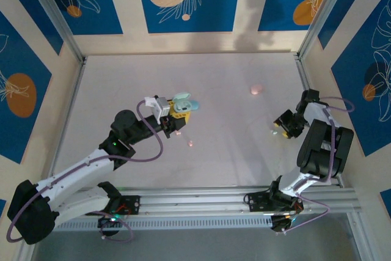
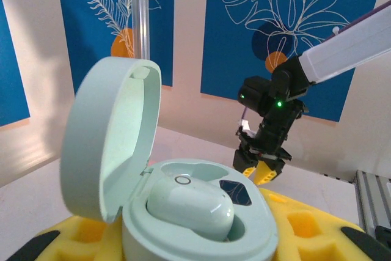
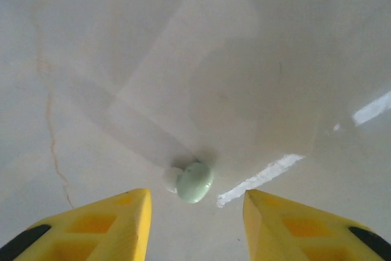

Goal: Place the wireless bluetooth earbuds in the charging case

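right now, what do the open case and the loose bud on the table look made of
The charging case: likely moulded plastic, pale mint, smooth satin, soft highlights on the lid. The loose earbud: likely hard plastic too, same mint, smooth, faintly shiny.

Left gripper [image 1: 179, 111] clamped, arm stretched forward; right gripper [image 3: 195, 224] parted, pointing downward.

Two grippers: left gripper [image 1: 178, 113], right gripper [image 3: 195, 212]. One open teal charging case [image 2: 104, 139] between the left fingers. Two teal buds — seated earbud [image 2: 190, 206] inside it, loose earbud [image 3: 195, 181] just ahead of the right fingertips. Two pink earbuds [image 1: 190, 143] near the left gripper; one pink case [image 1: 256, 89] well apart from both.
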Robot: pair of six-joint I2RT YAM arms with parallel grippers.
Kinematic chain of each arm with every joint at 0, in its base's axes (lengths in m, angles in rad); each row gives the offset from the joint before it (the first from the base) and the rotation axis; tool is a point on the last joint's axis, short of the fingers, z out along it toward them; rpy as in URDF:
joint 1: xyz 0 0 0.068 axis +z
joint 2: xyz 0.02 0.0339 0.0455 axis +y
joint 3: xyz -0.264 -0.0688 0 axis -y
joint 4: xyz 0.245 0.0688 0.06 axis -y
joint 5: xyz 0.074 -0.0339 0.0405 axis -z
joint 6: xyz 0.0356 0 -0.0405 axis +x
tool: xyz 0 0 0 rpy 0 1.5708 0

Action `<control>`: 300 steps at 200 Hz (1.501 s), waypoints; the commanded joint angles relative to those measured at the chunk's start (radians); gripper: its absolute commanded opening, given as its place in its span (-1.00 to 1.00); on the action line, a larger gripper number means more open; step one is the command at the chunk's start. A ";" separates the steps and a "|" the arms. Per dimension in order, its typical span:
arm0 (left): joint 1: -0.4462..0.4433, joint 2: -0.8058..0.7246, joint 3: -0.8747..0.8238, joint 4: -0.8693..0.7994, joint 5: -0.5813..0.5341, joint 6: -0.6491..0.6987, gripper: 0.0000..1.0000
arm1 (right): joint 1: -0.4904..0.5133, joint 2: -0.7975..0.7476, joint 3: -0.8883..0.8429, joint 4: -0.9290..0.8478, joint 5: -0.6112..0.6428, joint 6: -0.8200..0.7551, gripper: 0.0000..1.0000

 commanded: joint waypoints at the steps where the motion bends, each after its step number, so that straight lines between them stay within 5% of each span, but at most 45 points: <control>1: -0.010 0.002 0.023 0.027 0.012 -0.014 -0.29 | -0.007 0.002 -0.035 0.060 -0.110 0.048 -0.07; 102: -0.010 0.006 0.040 0.006 0.010 -0.012 -0.29 | 0.002 0.087 -0.009 0.085 -0.119 0.001 -0.12; 300: -0.009 0.013 0.042 0.001 0.004 -0.015 -0.28 | 0.110 0.141 0.072 0.032 -0.066 -0.076 -0.59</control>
